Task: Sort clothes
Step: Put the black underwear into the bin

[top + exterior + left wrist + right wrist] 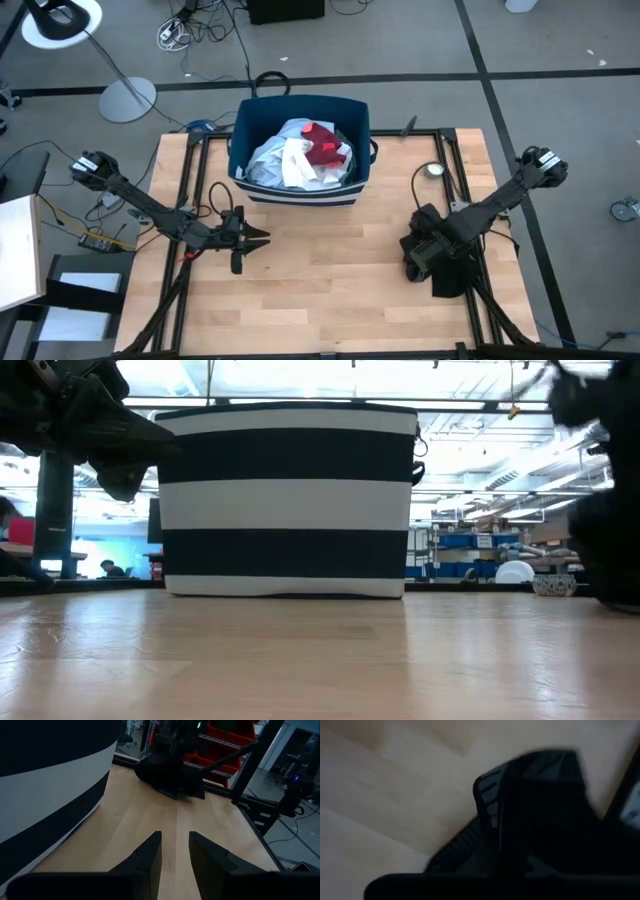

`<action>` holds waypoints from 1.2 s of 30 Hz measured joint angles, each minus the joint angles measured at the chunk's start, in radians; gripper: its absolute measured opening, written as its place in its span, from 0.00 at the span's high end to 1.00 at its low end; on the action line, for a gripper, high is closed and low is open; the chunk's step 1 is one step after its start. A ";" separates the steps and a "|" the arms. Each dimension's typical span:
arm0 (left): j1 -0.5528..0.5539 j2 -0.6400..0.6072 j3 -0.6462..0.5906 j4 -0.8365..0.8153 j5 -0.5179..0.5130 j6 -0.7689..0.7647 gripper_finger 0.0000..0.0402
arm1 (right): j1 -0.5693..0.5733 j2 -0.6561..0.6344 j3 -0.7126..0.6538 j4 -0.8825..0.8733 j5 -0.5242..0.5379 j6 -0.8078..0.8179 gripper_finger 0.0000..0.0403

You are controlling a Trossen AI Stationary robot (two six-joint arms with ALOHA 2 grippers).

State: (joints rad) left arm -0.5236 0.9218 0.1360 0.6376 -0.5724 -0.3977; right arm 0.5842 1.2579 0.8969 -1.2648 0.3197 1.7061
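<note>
The clothes [300, 155], white, light blue and dark red [322, 145] pieces, lie heaped inside the navy blue bin with white stripes [300, 193] at the table's far middle. My left gripper [175, 842] is open and empty, well above the table near the bin's left front corner, also seen in the high view [262, 238]. My right gripper [415, 255] is down at the table's right side, shut on a black piece [447, 280]. That piece fills the lower right part of the right wrist view [545, 820]. My right gripper holds the black piece in a bunch, coming at it from above on a slant. The cloth itself [540, 810] covers the place of contact, so the part and the number of layers do not show. The piece's near end [448, 288] lies on the table.
The bin stands as a tall striped wall in the low view [285, 500] and beside my left gripper in its wrist view [45, 785]. Bare wood [330, 280] lies between the two arms. Black frame rails [445, 150] run along the table's sides.
</note>
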 joint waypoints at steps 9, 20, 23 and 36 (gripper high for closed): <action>0.000 0.000 0.000 0.002 0.000 -0.001 0.74 | -0.022 0.000 0.449 -0.210 0.332 -0.204 0.99; 0.000 0.000 0.000 0.002 0.000 -0.001 0.74 | -0.152 0.000 0.823 0.234 0.619 -1.007 1.00; 0.000 0.000 0.000 0.002 0.000 -0.001 0.74 | -0.207 0.000 0.852 0.518 0.614 -1.306 1.00; 0.000 0.000 0.000 0.001 0.000 -0.001 0.74 | -0.446 0.054 0.855 1.201 0.429 -1.867 1.00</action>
State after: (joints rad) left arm -0.5236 0.9218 0.1360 0.6383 -0.5724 -0.3988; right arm 0.1381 1.3114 1.7515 -0.0640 0.7486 -0.1604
